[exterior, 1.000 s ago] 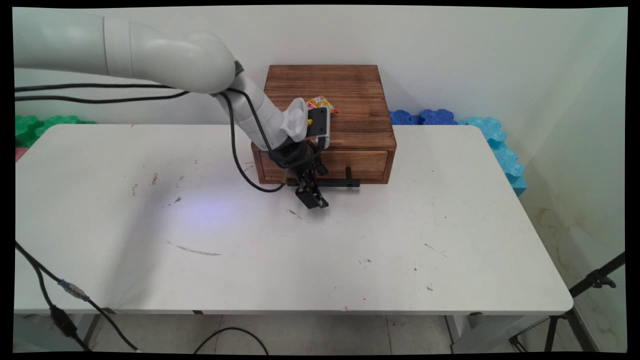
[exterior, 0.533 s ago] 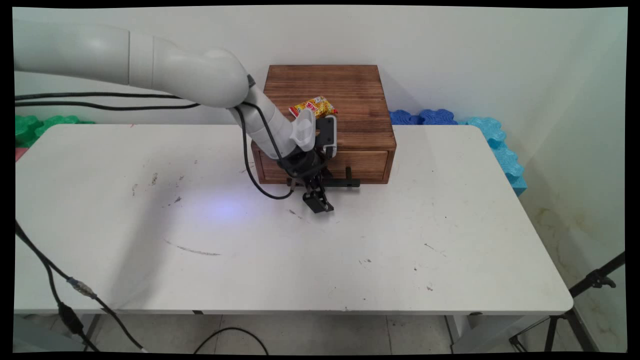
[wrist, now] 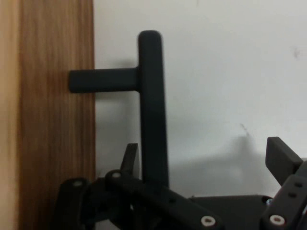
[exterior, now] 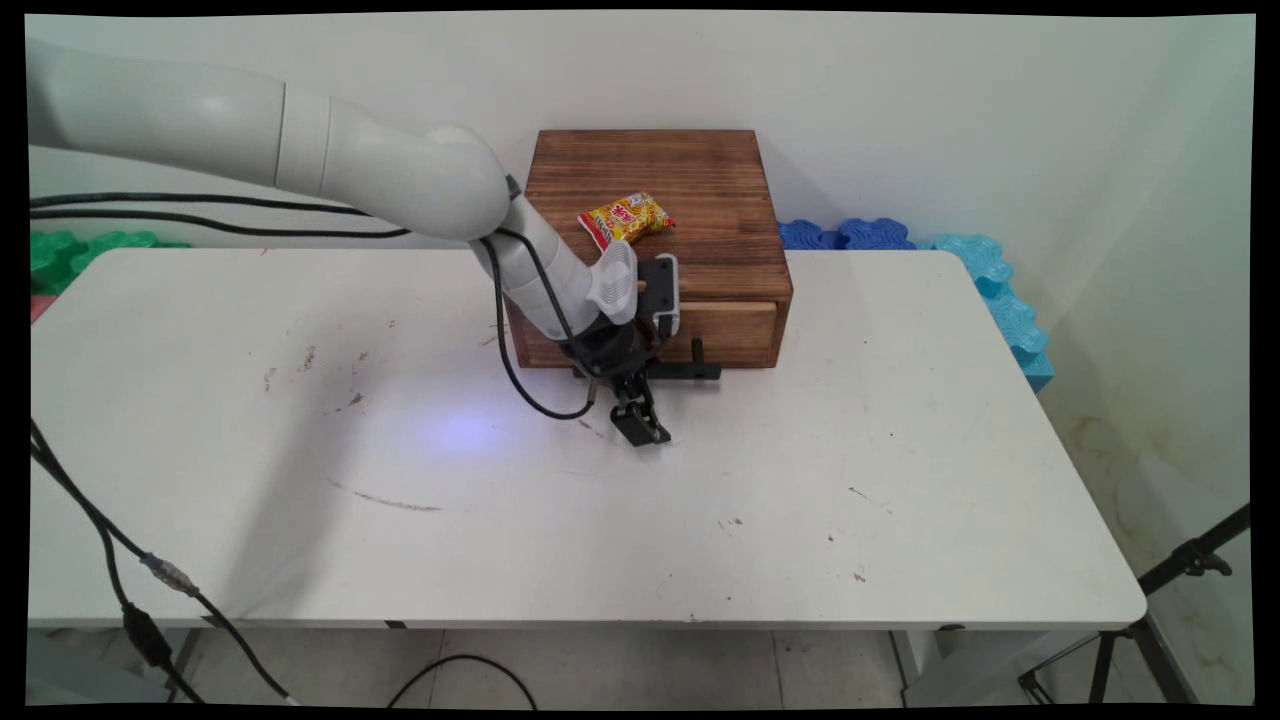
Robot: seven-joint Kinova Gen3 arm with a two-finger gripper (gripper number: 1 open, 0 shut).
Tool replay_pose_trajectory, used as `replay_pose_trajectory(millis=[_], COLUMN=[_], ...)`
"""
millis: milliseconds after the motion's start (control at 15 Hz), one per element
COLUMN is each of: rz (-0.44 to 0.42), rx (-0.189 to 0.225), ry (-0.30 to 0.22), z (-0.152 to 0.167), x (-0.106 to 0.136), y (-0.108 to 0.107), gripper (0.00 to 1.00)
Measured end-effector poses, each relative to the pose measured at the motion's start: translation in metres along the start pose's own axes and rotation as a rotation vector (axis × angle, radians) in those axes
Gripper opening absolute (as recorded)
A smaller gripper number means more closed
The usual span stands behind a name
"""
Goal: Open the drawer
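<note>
Gripper: we see the gripper low at the drawer front, fingers spread, handle bar between them, not clamped.
Handle: black drawer handle stands off the wooden drawer box, far centre of the white table.
Drawer: we judge it shut or nearly so.
Top: a yellow snack packet lies on the box.
</note>
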Motion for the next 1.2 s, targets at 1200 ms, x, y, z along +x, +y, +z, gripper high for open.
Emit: replay_pose_trajectory(millis=[1200], rz=[-0.01], rx=[-0.068], ry=[0.002], z=[-0.017], x=[0.005], y=[0.074], gripper=[1.0])
